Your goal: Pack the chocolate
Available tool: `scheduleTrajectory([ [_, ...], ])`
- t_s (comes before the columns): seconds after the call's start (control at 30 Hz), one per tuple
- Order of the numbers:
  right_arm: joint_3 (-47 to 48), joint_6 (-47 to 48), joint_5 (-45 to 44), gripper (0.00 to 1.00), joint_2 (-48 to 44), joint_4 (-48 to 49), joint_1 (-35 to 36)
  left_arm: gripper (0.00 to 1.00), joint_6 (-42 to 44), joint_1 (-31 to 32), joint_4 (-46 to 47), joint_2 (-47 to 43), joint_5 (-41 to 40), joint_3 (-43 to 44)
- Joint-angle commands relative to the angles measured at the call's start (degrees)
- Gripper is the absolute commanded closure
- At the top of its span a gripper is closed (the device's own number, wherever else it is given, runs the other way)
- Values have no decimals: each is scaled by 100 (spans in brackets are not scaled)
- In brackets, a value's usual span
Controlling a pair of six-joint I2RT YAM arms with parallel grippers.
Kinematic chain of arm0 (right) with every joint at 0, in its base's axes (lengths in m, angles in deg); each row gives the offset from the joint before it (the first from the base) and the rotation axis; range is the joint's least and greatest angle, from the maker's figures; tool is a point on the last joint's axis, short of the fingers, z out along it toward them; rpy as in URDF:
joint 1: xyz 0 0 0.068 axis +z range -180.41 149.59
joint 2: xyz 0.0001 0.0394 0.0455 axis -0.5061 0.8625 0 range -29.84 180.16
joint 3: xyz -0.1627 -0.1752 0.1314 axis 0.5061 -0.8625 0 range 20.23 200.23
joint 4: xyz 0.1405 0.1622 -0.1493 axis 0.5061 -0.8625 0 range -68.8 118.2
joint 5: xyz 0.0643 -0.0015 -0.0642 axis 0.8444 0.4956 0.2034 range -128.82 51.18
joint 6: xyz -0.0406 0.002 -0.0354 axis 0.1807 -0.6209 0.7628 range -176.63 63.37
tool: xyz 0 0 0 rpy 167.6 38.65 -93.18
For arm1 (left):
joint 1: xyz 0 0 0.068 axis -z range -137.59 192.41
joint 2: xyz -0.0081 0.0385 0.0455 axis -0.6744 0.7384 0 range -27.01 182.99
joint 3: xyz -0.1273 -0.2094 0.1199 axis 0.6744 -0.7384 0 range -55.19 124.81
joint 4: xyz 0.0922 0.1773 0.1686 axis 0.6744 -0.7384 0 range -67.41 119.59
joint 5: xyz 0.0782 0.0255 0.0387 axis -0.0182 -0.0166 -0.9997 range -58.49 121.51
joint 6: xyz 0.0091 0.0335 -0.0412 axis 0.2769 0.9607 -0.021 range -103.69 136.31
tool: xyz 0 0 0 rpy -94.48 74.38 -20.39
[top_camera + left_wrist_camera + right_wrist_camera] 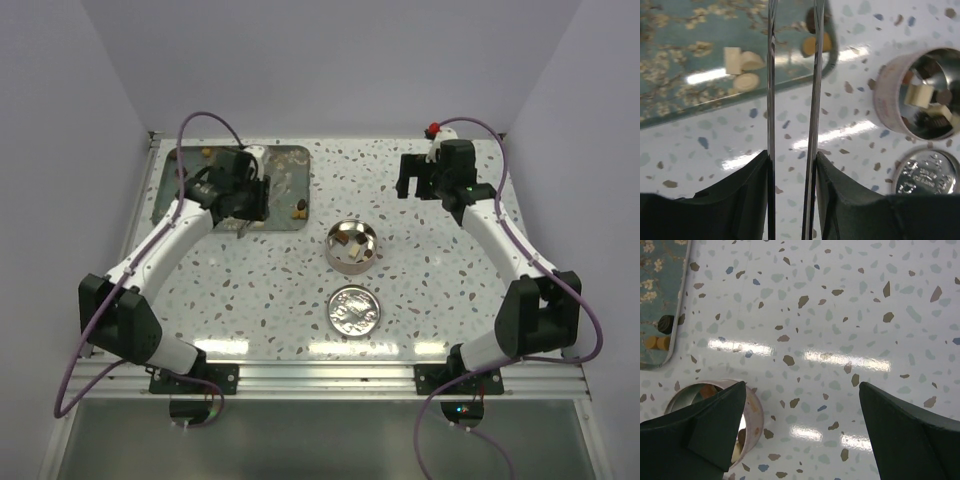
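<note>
Nearest the bases, the lid [354, 309] is lying flat on the table [430, 290], just short of the open round tin [351, 246]. The left wrist view is showing the chocolate [917, 95] inside it as cream and dark lumps. More lumps are sitting on the floral tray [290, 170] beyond. The left gripper [792, 150] is hovering at the tray's edge, holding metal tongs, their thin blades slightly apart and gripping nothing. Far right, the right gripper [802, 387] is gaping wide above the speckled table.

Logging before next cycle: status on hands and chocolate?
Left hand part open, holding metal tongs, above teal floral tray. Right hand wide open, empty. Cream and brown chocolate lumps partly in round metal tin, several on tray. Nothing blocking.
</note>
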Motion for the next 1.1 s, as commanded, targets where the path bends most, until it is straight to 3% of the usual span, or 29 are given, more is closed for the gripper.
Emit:
scheduleTrajectory([
  [0.0, -12, 21, -37, 2, -279, -13, 4, 56, 305, -709, -64, 28, -87, 228],
  [0.1, -12, 30, -37, 2, -323, -30, 4, 56, 419, -1237, 6, 63, -87, -26],
  [0.3, 14, 118, -81, 2, -375, -109, 4, 56, 499, -1616, 322, 239, -192, -396],
  [1.07, 172, 162, -125, 2, -279, -241, -5, 56, 1008, -2117, 1096, 1354, 107, -221],
])
